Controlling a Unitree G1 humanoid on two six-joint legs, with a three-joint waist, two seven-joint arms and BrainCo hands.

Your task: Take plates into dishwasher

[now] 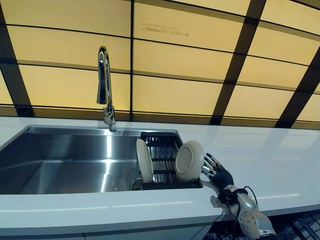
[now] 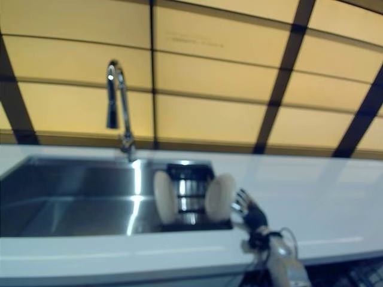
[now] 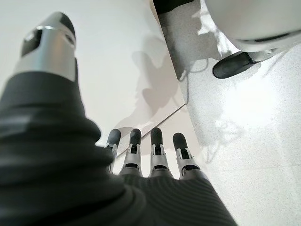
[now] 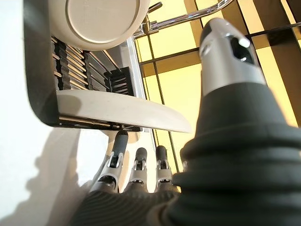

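Right hand (image 1: pixel 218 172) up at worktop (image 1: pixel 270 155), fingers straight, released, tips just beside right plate (image 1: pixel 189 161). Left plate (image 1: pixel 144 160) also upright in sink rack (image 1: pixel 161 150). Left hand (image 3: pixel 141 160) slack, low. I judge nothing loaded yet.

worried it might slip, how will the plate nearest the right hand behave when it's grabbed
The plate looks glazed and smooth, so probably slippery against the right hand. It stands on edge in the rack, so a push could tip it over. It looks ceramic: stiff, likely fragile.
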